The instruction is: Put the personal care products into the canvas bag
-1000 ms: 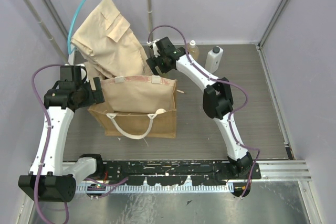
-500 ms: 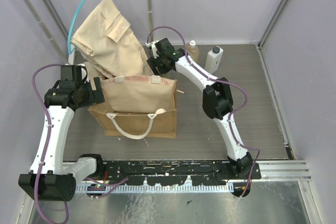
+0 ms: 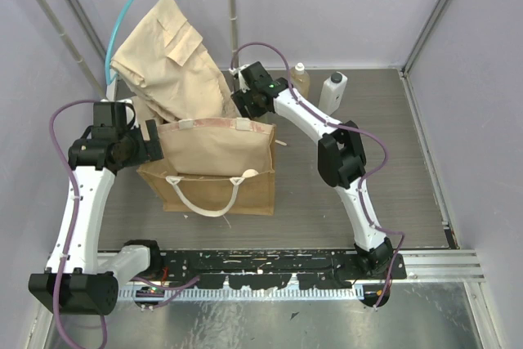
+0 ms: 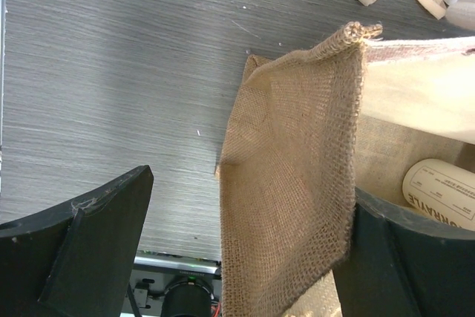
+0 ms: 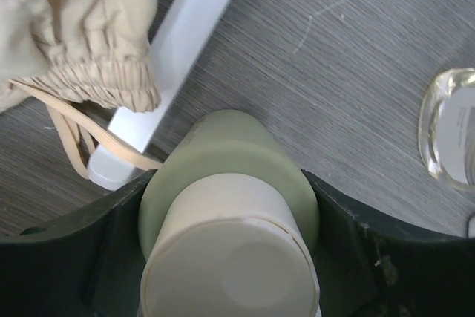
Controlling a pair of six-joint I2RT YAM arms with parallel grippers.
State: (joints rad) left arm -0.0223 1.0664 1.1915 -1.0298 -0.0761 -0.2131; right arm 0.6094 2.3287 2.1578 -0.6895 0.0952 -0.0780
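Olive-green bottle (image 5: 230,157) with a cream cap (image 5: 223,257) is clenched in the right pincer (image 5: 230,243), a dark finger pressed to either flank. The wrist view looks straight down onto the cap, so the bottle's foot is hidden. I cannot tell whether it rests on the surface (image 5: 334,57) or hangs above it. From overhead the bottle cannot be seen at all: the right arm's wrist covers it, just behind the far rim of the canvas bag (image 3: 214,171).

Close beside it lie the gathered cuff of a beige garment (image 5: 82,42), with a loose drawstring, and the white foot of a clothes rack (image 5: 182,42). An amber bottle (image 5: 447,135) is cut off at the wrist view's right edge. The overhead view shows it upright with a white cap, and the flat white bottle (image 3: 333,90) with a black cap just to its right, both on the surface behind the right arm. The garment hangs from a teal hanger (image 3: 131,6) and reaches down to the bag's far left corner.

The left pincer (image 4: 245,257) is released, jaws wide astride the bag's burlap end wall, with one finger outside and well clear and the other inside at the fabric's edge. Inside the bag lies a cream-beige bottle (image 4: 441,194), partly cut off, its label's finer print too small to read.
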